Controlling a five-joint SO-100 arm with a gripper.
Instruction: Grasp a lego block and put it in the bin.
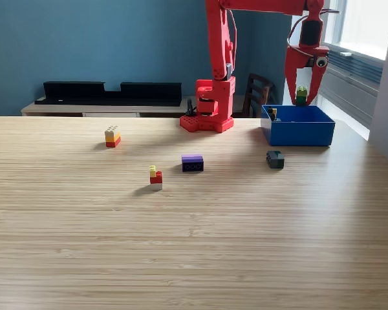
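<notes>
Left to centre: loose blocks point(155, 178) on table point(194, 258). Upper right: gripper point(302, 95) clamped on green lego block point(301, 95) above blue bin point(298, 126) — delivery step; next, opening for release into bin.

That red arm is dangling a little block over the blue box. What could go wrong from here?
1. The red robot hand holds the small green and yellow lego block near the far wall of the open bright blue plastic bin. Released there, it might clip the rim and bounce out.
2. The bin sits near the wooden table's edge on the exterior view's right, so a stray block could roll off.
</notes>
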